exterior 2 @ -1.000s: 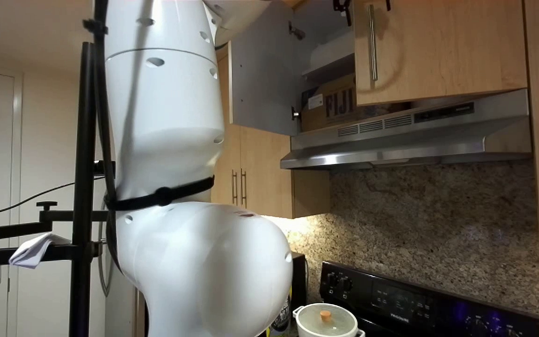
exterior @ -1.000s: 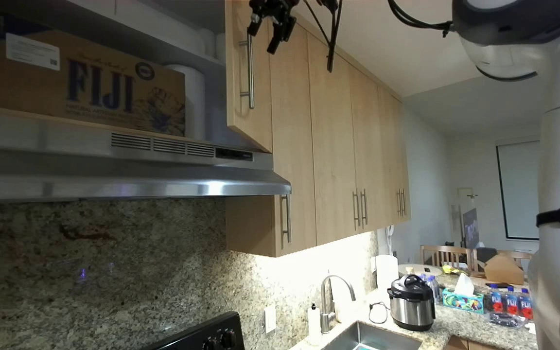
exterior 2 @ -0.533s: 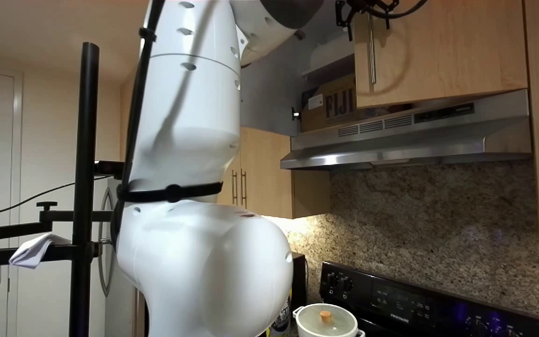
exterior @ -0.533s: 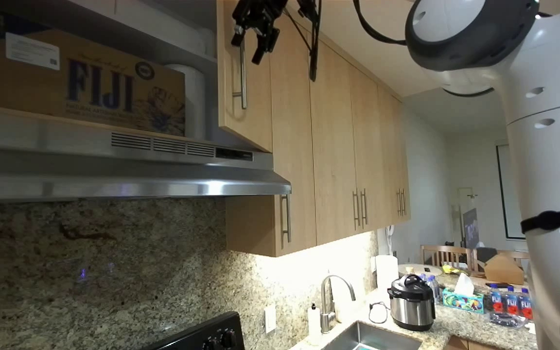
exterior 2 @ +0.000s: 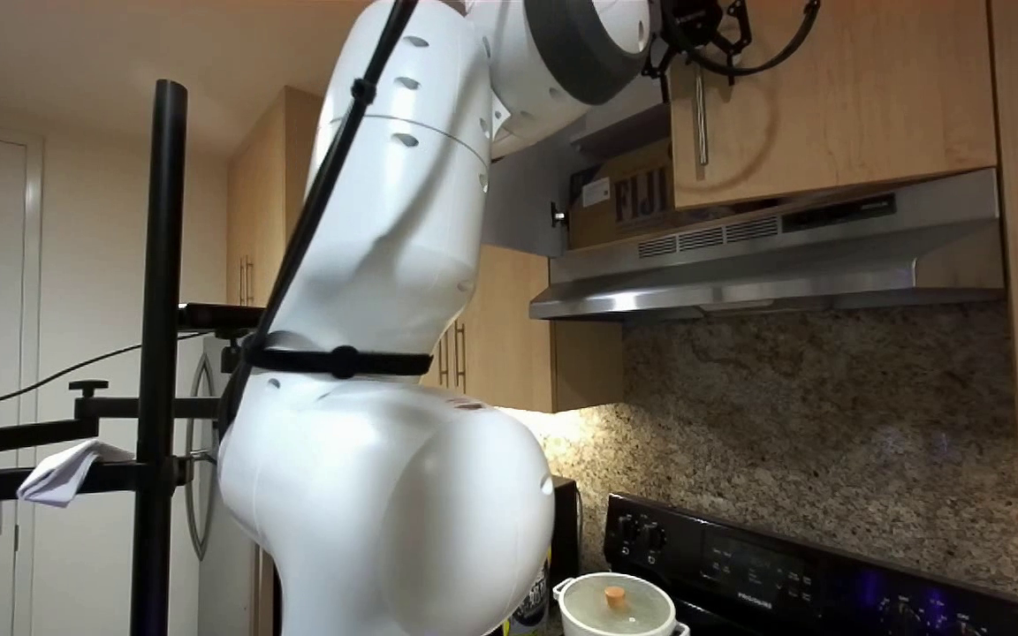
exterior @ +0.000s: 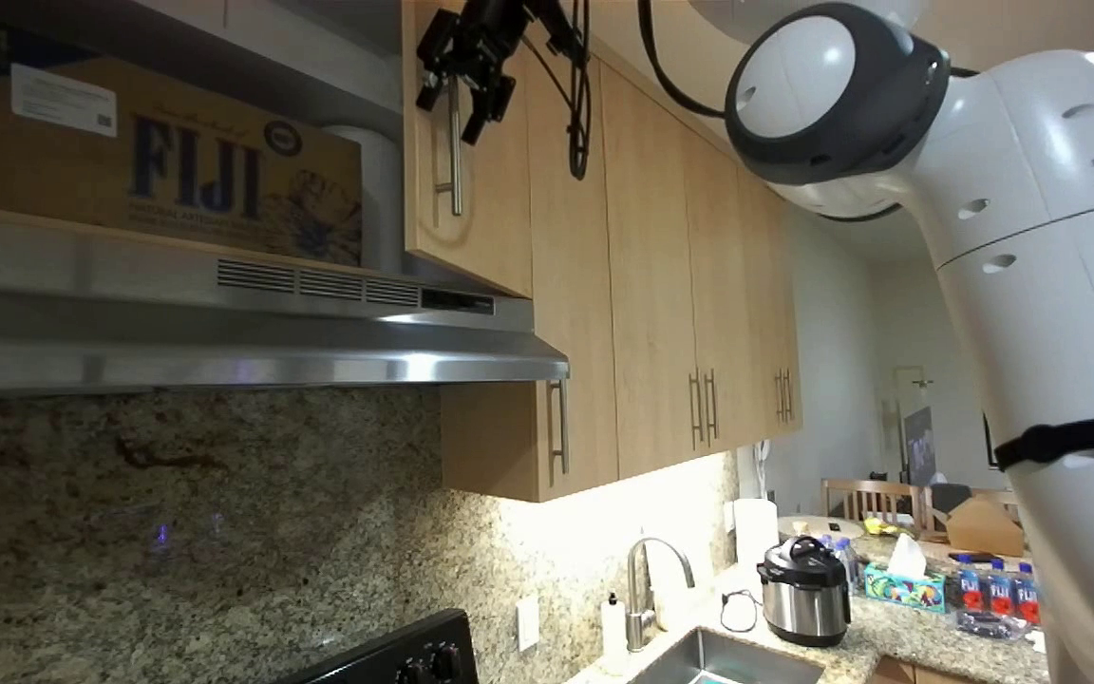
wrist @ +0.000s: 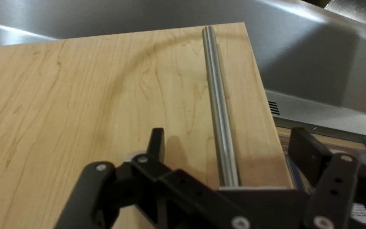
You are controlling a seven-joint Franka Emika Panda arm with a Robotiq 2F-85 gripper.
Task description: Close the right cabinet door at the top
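Right cabinet door, one: flat rectangular panel of light, grained wood. Stands ajar, top centre of the frame in an exterior view; fills the left and middle of the wrist view. Fitted with one slim silver bar handle, brushed, cylindrical.

Gripper, one: black, two-fingered. Jaws spread apart, with handle and free edge of the door between them as seen in the wrist view; one finger over the wood face, one past the edge. Contact with the door: cannot tell.

Robot arm, one: glossy white, rounded segments, one black strap.

Second upper door, one: swung wide, pale grey inner face, one metal hinge in view.

Range hood, one: brushed steel, three slotted vents.

Carton, one, upper left: brown cardboard, blue FIJI lettering, one white label. Beside it, one white cylinder.

Long wood doors, centre, with two pairs of steel bars.

Backsplash, lower left: speckled stone.

Cooker, one, lower right: steel drum, black lid.

Tissue box, one: patterned.

Bottles, three in a row, red and blue.

Pot, one, bottom middle in an exterior view: round, white, glass lid, orange knob.
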